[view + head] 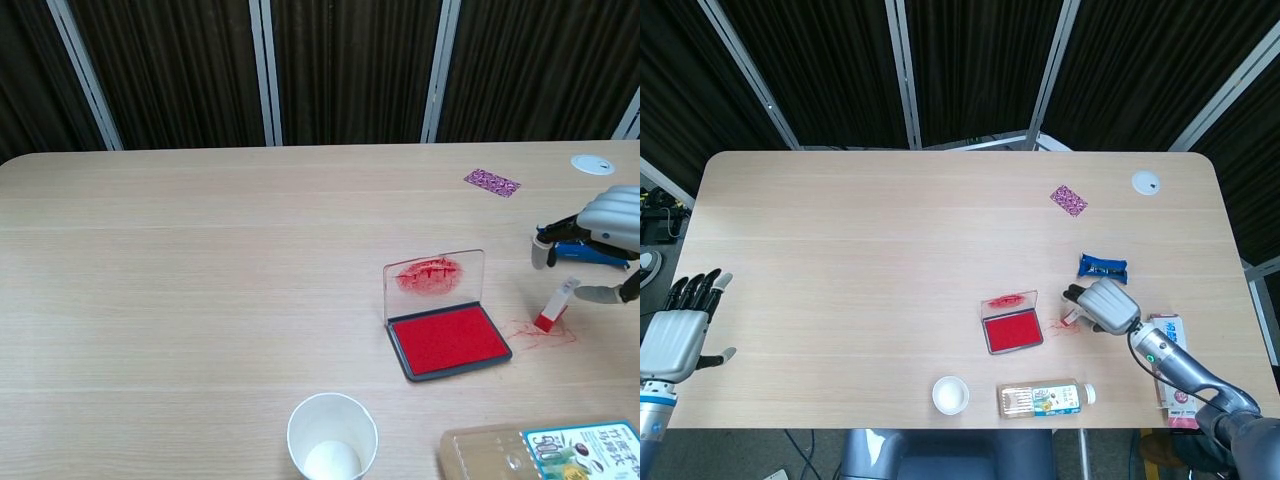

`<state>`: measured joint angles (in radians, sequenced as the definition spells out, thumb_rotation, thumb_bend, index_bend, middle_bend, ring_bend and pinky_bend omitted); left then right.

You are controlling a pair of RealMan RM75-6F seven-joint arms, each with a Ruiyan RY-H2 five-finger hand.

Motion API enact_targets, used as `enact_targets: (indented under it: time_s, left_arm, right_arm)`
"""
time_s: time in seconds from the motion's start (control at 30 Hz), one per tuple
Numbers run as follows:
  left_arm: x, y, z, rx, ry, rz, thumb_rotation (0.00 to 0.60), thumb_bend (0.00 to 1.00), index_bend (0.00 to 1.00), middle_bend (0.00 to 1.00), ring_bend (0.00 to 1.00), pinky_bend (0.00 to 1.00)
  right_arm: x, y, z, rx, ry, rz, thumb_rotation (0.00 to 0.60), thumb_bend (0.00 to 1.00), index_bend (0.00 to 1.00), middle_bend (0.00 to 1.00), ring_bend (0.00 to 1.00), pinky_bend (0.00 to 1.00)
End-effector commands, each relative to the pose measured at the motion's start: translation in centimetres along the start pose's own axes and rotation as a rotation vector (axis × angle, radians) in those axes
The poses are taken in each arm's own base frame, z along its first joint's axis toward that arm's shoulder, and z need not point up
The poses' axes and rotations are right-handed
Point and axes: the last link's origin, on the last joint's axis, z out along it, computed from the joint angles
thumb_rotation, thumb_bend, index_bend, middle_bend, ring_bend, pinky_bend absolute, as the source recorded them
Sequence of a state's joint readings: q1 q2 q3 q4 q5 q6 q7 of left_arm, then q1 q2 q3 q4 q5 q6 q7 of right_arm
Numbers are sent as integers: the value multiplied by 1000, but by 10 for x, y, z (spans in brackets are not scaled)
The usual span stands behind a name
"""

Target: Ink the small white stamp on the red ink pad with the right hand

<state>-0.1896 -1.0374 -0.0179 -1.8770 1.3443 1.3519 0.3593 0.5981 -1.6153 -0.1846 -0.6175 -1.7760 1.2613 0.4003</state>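
The small white stamp (558, 304) leans tilted on the table, its red end down amid red ink marks (530, 333), right of the red ink pad (448, 340). The pad's clear lid (434, 277) stands open and is smeared red. My right hand (603, 238) hovers over the stamp with its fingers lifted off it; the thumb looks to touch the stamp's top end. From the head view the right hand (1105, 307) covers most of the stamp (1070, 318), beside the pad (1012, 331). My left hand (680, 335) hangs open off the table's left edge.
A paper cup (332, 440) and a lying bottle (545, 455) sit near the front edge. A blue packet (1103, 266) lies just behind the right hand. Further back are a purple card (1068, 200) and a white disc (1146, 182). A snack packet (1170, 360) lies at the right edge.
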Motion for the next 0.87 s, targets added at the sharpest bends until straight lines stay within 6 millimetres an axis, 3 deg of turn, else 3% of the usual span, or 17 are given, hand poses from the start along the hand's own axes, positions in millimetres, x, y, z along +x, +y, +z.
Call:
enact_targets:
  time_s: [0.03, 0.2, 0.3, 0.37, 0.4, 0.47, 0.57, 0.63, 0.87]
  left_arm:
    - [3, 0, -2, -8, 7, -11, 600, 0, 0, 0, 0, 0]
    - [6, -3, -2, -16, 18, -28, 600, 0, 0, 0, 0, 0]
    - [8, -2, -3, -39, 30, -34, 600, 0, 0, 0, 0, 0]
    - [10, -1, -4, -52, 42, -39, 600, 0, 0, 0, 0, 0]
    - [10, -1, -5, -58, 48, -44, 600, 0, 0, 0, 0, 0]
    - [13, -2, -7, -68, 65, -53, 600, 0, 0, 0, 0, 0]
    - [15, -2, -9, -78, 79, -61, 600, 0, 0, 0, 0, 0]
    - [16, -2, -12, -90, 87, -64, 600, 0, 0, 0, 0, 0]
    - [17, -2, -18, -113, 92, -65, 600, 0, 0, 0, 0, 0]
  right_arm:
    - [15, 5, -14, -11, 57, 1, 600, 286, 334, 378, 823, 1000]
    - [43, 7, -49, -52, 157, 14, 600, 247, 296, 325, 785, 989]
    - [57, 2, -75, -113, 202, 28, 600, 105, 219, 242, 654, 832]
    - [64, -2, -90, -173, 229, 64, 600, 13, 123, 148, 475, 626]
    - [66, -4, -97, -209, 240, 84, 600, 2, 90, 111, 404, 542]
    - [71, -11, -112, -286, 246, 122, 600, 0, 17, 19, 174, 277]
    - [77, -19, -129, -377, 240, 166, 600, 0, 0, 0, 4, 40]
    - [80, -25, -143, -450, 248, 209, 600, 0, 0, 0, 0, 0]
    - [76, -35, -169, -569, 281, 229, 600, 0, 0, 0, 0, 0]
